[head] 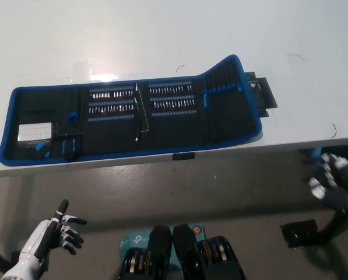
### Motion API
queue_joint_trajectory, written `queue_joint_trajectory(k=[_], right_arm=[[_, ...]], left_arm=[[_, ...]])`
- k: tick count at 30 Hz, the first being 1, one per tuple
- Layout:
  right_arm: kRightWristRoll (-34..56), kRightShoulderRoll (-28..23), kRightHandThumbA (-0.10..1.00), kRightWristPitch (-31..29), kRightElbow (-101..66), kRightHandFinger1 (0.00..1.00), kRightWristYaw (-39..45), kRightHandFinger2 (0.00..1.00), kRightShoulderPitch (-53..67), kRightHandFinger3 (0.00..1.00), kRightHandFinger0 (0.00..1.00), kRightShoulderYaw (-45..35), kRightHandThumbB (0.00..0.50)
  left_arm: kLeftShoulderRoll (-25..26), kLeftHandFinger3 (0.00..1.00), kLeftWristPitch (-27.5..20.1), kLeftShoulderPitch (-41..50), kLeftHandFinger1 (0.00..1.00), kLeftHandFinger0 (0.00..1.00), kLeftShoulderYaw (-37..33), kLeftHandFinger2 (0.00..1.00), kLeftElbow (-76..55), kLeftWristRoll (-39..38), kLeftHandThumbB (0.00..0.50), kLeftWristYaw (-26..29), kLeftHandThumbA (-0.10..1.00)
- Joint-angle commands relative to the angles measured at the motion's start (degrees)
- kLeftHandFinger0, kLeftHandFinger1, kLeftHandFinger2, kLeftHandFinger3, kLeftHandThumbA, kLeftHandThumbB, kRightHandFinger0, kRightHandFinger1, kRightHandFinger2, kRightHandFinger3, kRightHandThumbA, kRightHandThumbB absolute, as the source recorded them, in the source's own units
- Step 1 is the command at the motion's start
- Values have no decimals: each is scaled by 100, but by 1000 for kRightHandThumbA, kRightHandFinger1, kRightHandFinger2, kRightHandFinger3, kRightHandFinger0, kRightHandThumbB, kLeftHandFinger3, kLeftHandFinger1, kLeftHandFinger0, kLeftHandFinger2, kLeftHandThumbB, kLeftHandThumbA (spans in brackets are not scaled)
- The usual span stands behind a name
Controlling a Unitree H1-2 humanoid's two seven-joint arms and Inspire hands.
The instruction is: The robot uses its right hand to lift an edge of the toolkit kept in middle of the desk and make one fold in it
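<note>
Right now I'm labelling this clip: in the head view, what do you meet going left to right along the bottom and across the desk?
White left hand, open, below the desk → toolkit, unfolded on the desk, its right end raised → black right hand, below the desk edge.

Left hand: white shell, black finger segments, white forearm. Right hand: black, with pale grey patches at fingertips.

Right robot hand blurred; toolkit bits too small.
</note>
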Motion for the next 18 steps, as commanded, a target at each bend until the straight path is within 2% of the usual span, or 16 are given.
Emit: queue_joint_trajectory(k=[1,4,6,7,11,14,18], right_arm=[[-92,-274,174,543,-919,328,657,484,-582,719,289,299,88],[-126,-381,229,800,-1431,280,905,458,-986,732,238,517,98],[141,-404,216,906,-1487,297,1081,452,-1331,734,254,516,83],[147,-397,211,936,-1455,281,1094,454,-1413,732,224,517,78],[35,-286,171,782,-1139,252,982,474,-1630,740,170,454,80],[134,-137,146,838,-974,272,900,497,-1740,749,177,328,86],[255,274,84,882,-392,354,500,537,-1890,762,274,-129,91]], left_arm=[[24,521,64,-23,387,388,41,349,-165,-36,480,-77,1000],[27,555,111,-47,387,393,53,369,-189,-51,469,-92,1000],[6,548,96,-85,368,373,79,343,-195,-88,461,-98,1000],[-4,547,109,-85,367,374,96,342,-200,-109,462,-96,1000],[-31,534,8,-38,345,349,108,315,-162,-126,496,-90,1000],[-57,522,-43,11,328,324,121,308,-149,-149,497,-79,1000],[-70,527,37,26,357,353,90,343,-183,-102,487,-55,1000]])
